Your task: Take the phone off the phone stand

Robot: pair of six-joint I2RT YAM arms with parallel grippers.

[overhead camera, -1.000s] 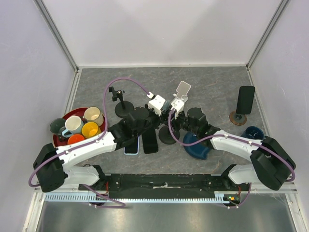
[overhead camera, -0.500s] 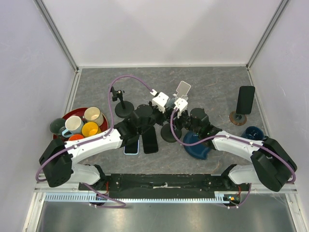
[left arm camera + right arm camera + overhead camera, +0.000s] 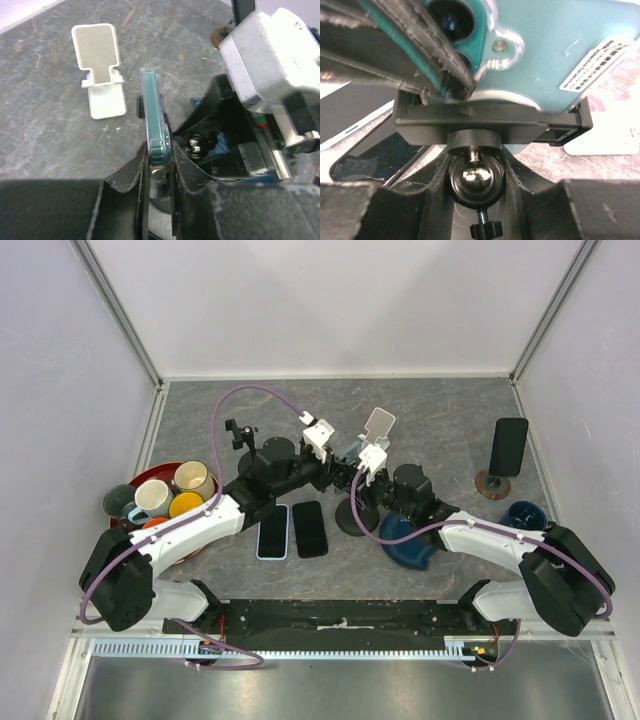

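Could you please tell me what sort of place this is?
Most likely a robotics lab test cell: plain white wall panels in aluminium framing enclose a grey tabletop, with staged props such as a red plate of mugs and a white phone stand.

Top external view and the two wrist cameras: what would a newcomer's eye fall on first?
Both arms meet mid-table at one spot: the left gripper pinches the edge of a teal phone that sits in the black phone stand, while the right gripper grips that stand below its clamp. Next come the colourful mugs on a red tray at the left edge.
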